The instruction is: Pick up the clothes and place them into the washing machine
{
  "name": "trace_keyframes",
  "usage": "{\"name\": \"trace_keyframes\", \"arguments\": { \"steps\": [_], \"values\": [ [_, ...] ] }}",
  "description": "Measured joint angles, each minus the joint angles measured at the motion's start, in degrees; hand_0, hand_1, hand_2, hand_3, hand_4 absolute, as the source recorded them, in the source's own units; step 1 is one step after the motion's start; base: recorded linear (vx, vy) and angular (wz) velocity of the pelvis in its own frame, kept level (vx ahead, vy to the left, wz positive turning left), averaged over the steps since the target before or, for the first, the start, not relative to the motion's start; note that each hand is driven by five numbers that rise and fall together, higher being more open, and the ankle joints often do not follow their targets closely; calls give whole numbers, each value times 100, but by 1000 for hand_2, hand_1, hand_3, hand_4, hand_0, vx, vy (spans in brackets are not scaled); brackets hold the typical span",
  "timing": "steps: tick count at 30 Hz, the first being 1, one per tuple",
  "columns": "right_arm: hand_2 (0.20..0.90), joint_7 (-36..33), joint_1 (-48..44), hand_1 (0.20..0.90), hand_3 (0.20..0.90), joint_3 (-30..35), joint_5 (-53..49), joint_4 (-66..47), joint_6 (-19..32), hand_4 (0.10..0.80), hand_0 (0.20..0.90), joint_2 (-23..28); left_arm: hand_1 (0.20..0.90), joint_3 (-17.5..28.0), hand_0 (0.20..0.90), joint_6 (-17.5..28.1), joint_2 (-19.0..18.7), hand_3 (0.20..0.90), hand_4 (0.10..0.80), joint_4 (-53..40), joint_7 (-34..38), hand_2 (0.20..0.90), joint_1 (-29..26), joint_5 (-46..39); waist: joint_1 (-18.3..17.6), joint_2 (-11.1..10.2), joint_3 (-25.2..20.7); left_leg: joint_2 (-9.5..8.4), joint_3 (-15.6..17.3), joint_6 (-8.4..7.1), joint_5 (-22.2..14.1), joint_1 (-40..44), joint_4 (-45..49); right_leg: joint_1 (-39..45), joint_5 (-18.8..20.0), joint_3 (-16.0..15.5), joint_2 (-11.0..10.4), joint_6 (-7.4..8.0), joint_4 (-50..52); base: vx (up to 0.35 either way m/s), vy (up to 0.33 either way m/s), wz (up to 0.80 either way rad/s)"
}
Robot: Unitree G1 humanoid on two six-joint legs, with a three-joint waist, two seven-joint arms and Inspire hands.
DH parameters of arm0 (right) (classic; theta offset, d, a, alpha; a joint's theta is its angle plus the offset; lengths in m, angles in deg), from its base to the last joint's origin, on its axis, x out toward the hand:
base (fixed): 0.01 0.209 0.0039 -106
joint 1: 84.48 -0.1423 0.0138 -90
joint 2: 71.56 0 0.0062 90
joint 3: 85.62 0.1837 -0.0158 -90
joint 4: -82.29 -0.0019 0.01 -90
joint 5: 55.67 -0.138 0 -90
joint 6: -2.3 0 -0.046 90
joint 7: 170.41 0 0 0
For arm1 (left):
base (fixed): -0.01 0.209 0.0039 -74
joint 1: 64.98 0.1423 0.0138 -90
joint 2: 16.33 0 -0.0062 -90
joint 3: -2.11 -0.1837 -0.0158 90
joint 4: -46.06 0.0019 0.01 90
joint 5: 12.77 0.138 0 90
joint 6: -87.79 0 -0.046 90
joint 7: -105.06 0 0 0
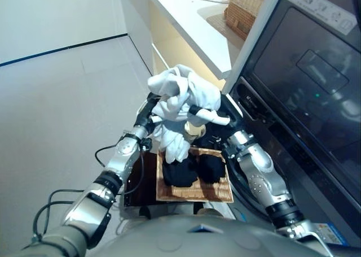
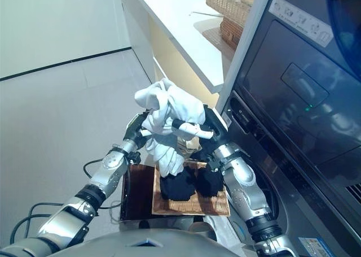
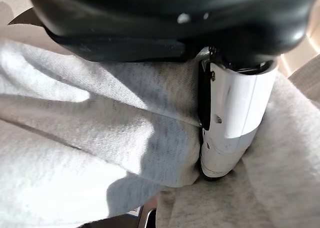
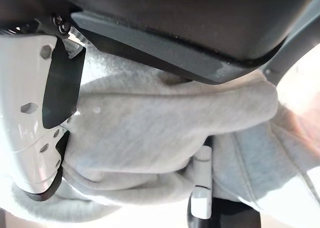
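**Both hands clamped on the white garment, raised above the basket**

My left hand (image 1: pixel 145 120) and my right hand (image 2: pixel 210 127) hold one bundle of white clothing (image 1: pixel 183 99) between them, lifted clear of the floor and level with the lower front of the washing machine (image 1: pixel 304 87). In the left wrist view my white-covered thumb (image 3: pixel 232 123) presses into the grey-white fabric, with cloth folded around it on both sides. In the right wrist view my thumb (image 4: pixel 30 128) is curled against a thick roll of the same cloth, so each hand is closed on the garment. From the head camera, one white-tipped finger (image 1: pixel 214 117) of my right hand lies across the front of the bundle, and a loose end of the garment hangs down towards the basket.

Below the bundle sits a flat woven tray basket (image 1: pixel 217 194) on a dark brown stand, with dark clothes (image 1: pixel 194 169) still lying in it. The washing machine stands just to my right, its dark front panel close beside my right arm. A white counter (image 1: pixel 186 25) runs behind it, carrying a wicker basket (image 1: pixel 242 11).
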Motion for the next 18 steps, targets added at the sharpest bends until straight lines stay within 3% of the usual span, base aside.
{"name": "trace_keyframes", "arguments": {
  "steps": [6, 18],
  "values": [
    [900, 226, 46, 900, 900, 188, 0, 0, 0, 800, 900, 55, 200, 448, 200, 0, -114, 200, 300, 16, 141, 200, -24, -2, -10, 0, 0, 1, 5, 0, -1, 2, 0, 0, 0, 11, 1, 0, 0, 0, 0, 0],
    [900, 471, 269, 900, 900, 733, 60, 586, 2, 800, 900, 296, 200, 701, 200, 0, -413, 200, 300, 190, 239, 200, -175, -67, -42, -3, 2, 1, 4, 0, -1, 3, 0, 2, 0, 22, 4, -1, -1, 0, 0, 0]
  ]
}}
